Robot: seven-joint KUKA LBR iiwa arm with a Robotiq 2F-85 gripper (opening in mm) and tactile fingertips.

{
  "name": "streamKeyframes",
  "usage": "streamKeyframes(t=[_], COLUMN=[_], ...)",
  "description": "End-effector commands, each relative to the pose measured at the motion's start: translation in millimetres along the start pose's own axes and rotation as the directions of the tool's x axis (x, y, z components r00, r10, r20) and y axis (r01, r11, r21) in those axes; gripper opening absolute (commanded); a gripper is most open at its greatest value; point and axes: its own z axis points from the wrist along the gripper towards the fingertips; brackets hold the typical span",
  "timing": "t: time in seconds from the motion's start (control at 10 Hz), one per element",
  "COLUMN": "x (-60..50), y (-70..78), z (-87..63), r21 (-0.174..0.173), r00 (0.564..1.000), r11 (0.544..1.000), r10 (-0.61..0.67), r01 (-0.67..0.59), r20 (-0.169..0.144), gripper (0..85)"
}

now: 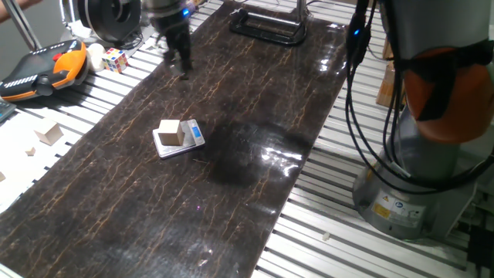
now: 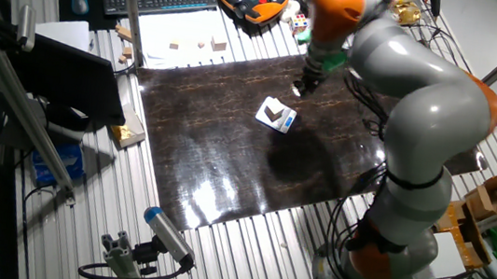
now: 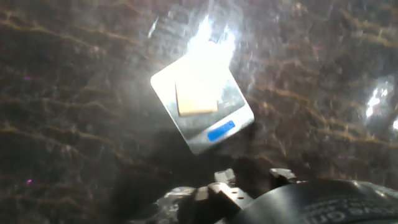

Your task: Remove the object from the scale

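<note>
The wooden cube (image 1: 170,132) sits on the scale (image 1: 180,140), one of each, out on the dark marbled mat (image 1: 231,193) that covers the slatted table (image 1: 340,239). Largest in sight is the single grey and orange arm (image 2: 420,112), which bends over the mat from its base at the table's side and reaches toward the far end. Its gripper (image 1: 179,58) hangs above the mat, well apart from the scale, fingers pointing down; they are slightly parted. The hand view looks down on the cube (image 3: 196,96) on the scale's silver platform (image 3: 202,102), its blue display strip nearest the camera. One multicoloured Rubik's cube (image 1: 116,59) lies beside an orange-edged teach pendant (image 1: 42,69).
</note>
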Motion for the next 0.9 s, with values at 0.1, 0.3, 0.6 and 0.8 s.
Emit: streamKeyframes(t=[0.1,0.3,0.6,0.8], x=[-18.6,-33.5,-49.4,-53.1], y=[9.7,15.1,22.3,25.0], z=[17.3,37.9,80.5,101.9], r21=[0.000,0.003,0.002,-0.027], r00=[1.000,0.999,0.999,0.999], r11=[1.000,0.999,0.999,0.999], r10=[-0.025,-0.037,-0.040,-0.044], r01=[0.025,0.037,0.040,0.044], r20=[-0.002,-0.008,-0.001,0.013], gripper=[74.0,75.7,77.0,77.7])
